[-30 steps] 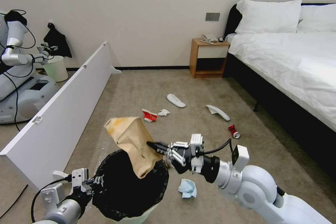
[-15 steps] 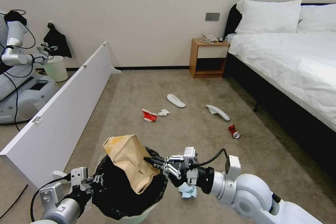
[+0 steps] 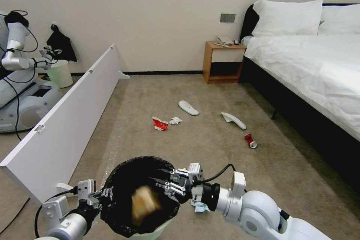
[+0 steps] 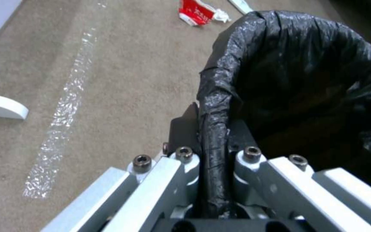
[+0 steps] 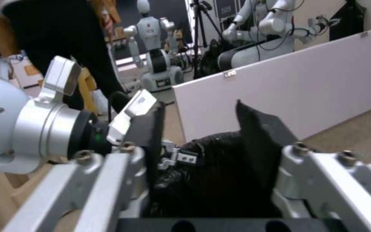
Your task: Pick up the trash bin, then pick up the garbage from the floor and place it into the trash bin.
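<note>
Room: beige carpet floor (image 3: 210, 93) under me, a bed (image 3: 311, 67) with white sheets on my right, a wooden nightstand (image 3: 222, 62) by the far wall, a long white board (image 3: 71, 116) on edge to my left.
Trash bin: the trash bin (image 3: 123, 180) hangs just before me, black bag over its rim, the mouth facing up toward my head camera.
My left gripper: my left gripper (image 4: 213, 151) is clamped on the bin's rim – one finger outside, one inside, the black bag pinched between them; it shows at the bin's left side from my head (image 3: 101, 197).
My right gripper: my right gripper (image 3: 168, 187) is at the bin's right rim, over the mouth, its fingers (image 5: 258, 141) partly open with nothing between them.
Brown paper bag: the brown paper bag (image 3: 144, 204) is a blur inside the bin's mouth, apart from my right gripper.
Blue tissue: a blue tissue (image 3: 200, 207) lies on the floor just right of the bin, partly under my right wrist.
Garbage beyond the bin: a crushed red-white cup (image 3: 160, 123) with a white tissue (image 3: 175, 120) just beside it – further off, two white slippers (image 3: 188, 107), the second one (image 3: 233, 120) nearer the bed.
Red can: the red can (image 3: 250, 140) lies on its side, right of the bin, near the bed.
</note>
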Controlling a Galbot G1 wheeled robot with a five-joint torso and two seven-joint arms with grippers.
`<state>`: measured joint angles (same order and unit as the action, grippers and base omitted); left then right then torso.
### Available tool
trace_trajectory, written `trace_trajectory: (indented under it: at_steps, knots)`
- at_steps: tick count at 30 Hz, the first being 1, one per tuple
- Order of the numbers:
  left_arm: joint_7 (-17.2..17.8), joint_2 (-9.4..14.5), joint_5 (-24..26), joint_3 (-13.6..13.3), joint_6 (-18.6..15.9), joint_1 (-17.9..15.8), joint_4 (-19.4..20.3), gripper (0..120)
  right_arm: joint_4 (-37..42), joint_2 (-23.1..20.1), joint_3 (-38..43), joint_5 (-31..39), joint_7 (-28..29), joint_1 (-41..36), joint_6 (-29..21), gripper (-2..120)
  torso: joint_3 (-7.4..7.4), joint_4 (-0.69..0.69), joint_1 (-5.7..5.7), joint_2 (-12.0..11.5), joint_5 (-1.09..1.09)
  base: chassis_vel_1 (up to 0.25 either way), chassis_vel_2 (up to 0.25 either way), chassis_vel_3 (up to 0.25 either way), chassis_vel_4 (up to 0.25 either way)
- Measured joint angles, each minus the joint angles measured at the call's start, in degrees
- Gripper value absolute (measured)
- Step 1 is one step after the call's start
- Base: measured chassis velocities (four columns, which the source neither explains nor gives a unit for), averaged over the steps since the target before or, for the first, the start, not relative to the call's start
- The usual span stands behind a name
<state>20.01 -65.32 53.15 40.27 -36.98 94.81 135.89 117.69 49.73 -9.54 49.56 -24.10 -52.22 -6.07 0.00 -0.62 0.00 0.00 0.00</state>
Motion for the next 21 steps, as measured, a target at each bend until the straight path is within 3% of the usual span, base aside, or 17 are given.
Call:
trace_trajectory:
  at_steps: [14, 19, 21]
  knots:
    - [0.4, 0.3, 0.5, 1.4, -0.2, 0.0, -0.3, 4, 0.6, 0.1, 3.7, -0.1, 0.5, 0.1, 3.0, 98, 0.0, 0.0, 0.0, 0.0, 0.0, 0.0, 0.0, 0.0, 0.0]
    - [0.4, 0.3, 0.4, 2.1, -0.2, -0.2, -0.7, 4, 0.7, 0.2, 9.3, 0.0, 2.2, -2.5, 3.5, 100, 0.0, 0.01, 0.0, 0.0, 0.0, 0.0, 0.0, 0.0, 0.0]
    - [0.3, 0.2, 0.3, 2.8, -0.1, -0.5, -1.0, 4, 1.4, 0.1, 15.9, -0.9, 4.1, -6.7, 3.5, 100, 0.0, 0.0, 0.0, 0.0, 0.01, 0.0, 0.0, 0.0, 0.0]
